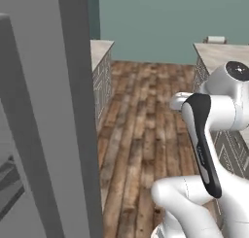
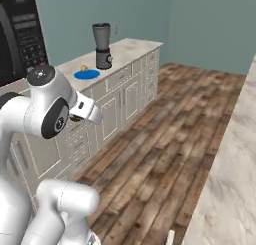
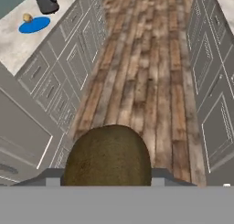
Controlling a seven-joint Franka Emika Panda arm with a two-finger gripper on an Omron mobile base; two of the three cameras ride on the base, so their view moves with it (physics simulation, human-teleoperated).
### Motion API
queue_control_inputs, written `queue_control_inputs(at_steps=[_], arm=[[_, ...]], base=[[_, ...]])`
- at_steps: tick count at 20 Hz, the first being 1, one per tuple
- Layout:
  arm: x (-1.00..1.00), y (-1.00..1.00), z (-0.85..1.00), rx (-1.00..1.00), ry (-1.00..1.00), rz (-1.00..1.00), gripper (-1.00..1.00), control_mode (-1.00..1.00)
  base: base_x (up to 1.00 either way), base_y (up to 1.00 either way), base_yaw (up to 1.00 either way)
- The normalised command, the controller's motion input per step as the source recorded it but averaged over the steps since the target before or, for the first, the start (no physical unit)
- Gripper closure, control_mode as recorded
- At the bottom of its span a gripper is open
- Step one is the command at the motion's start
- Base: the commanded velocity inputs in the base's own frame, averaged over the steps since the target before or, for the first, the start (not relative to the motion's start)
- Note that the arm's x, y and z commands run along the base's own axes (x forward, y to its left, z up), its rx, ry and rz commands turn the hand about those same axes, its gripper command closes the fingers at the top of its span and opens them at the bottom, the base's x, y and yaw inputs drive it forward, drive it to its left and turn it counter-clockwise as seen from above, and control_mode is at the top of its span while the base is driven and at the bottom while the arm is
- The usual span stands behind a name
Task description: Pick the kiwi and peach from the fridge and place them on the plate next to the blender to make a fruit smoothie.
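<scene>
Right at the bottom of the hand view: the kiwi (image 3: 108, 155), a brown, fuzzy-looking oval, sits big and close, up above the wood floor (image 3: 151, 81).
Fingers: the fingers (image 3: 108, 179) are pinching the kiwi; their tips are mostly hidden behind it.
Peach: the peach (image 3: 28, 18) is already on the far edge of the blue plate (image 3: 36, 25).
Plate: it lies on the pale surface (image 2: 125, 49), just beside the blender (image 2: 102, 45).
How the kiwi will handle: I think it is light and a bit soft, so a hard squeeze could bruise it. Its skin looks rough, so it should not slip much.
Where to hold it: across the fat middle, one finger on each side, looks best. Near the ends it could pop out.
Putting it down: it is round and may roll, so I would lower it until it touches a bare part of the plate, a little apart from the peach, then let go.
</scene>
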Motion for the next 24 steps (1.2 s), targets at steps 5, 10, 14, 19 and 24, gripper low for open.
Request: queue_control_inputs(at_steps=[5,10,14,19,24], arm=[[0.00,0.00,0.00,0.00,0.00,0.00,1.00,1.00],[0.00,0.00,0.00,0.00,0.00,0.00,1.00,1.00],[0.00,0.00,0.00,0.00,0.00,0.00,1.00,1.00],[0.00,0.00,0.00,0.00,0.00,0.00,1.00,1.00],[0.00,0.00,0.00,0.00,0.00,0.00,1.00,1.00]], base=[[1.00,0.00,-0.18],[1.00,0.00,0.00],[1.00,0.01,0.02],[1.00,0.01,0.50],[1.00,0.00,0.63]])
